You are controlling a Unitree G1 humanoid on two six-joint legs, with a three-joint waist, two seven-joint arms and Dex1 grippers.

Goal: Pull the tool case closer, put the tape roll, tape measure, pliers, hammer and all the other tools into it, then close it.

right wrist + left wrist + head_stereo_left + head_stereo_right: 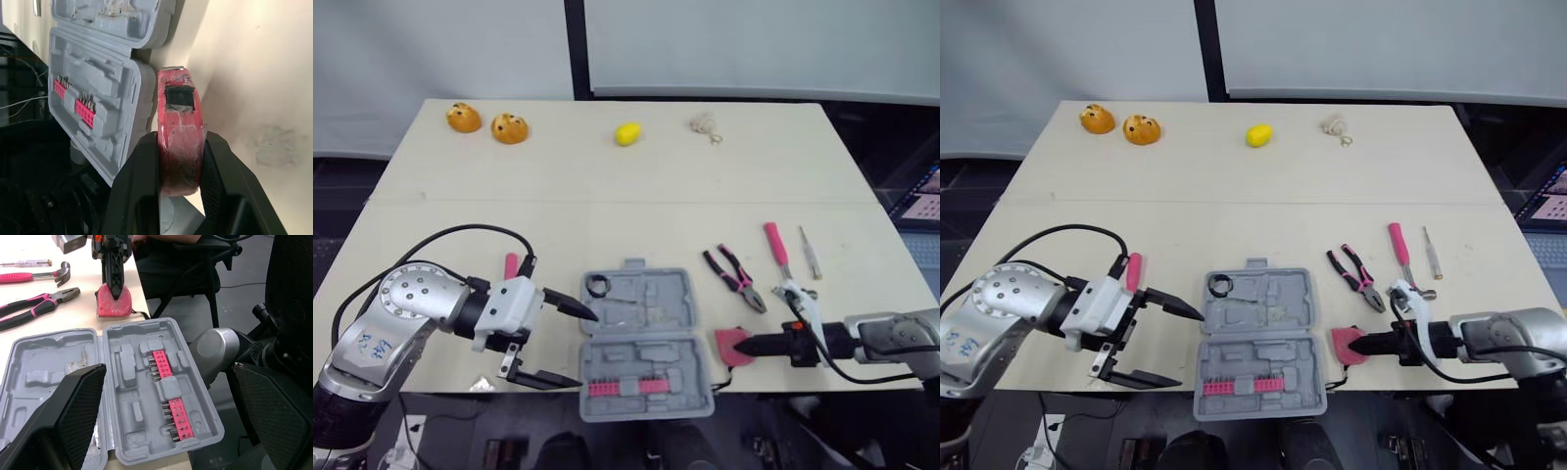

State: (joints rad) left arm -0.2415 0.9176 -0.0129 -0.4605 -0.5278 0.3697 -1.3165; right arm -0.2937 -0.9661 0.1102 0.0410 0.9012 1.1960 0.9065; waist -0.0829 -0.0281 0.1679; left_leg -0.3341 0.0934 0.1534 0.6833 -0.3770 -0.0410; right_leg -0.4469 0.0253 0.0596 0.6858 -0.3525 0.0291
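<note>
The grey tool case (641, 343) lies open at the table's front edge, its lid half with pink bits nearest me. A black tape roll (598, 286) sits in the far half. My left gripper (582, 349) is open, its fingers (73, 411) spread at the case's left side. Just right of the case, my right gripper (744, 345) is shut on the red tape measure (179, 132), which rests on the table. Pink-handled pliers (736, 279), a pink-handled hammer (779, 257) and a small screwdriver (811, 257) lie to the right. A pink-handled tool (510, 265) lies behind my left wrist.
Along the table's far side sit two orange toys (463, 117) (509, 128), a yellow lemon (626, 134) and a beige knot of cord (704, 123). The case's front half overhangs the table (607, 206) edge. A seam crosses the tabletop mid-depth.
</note>
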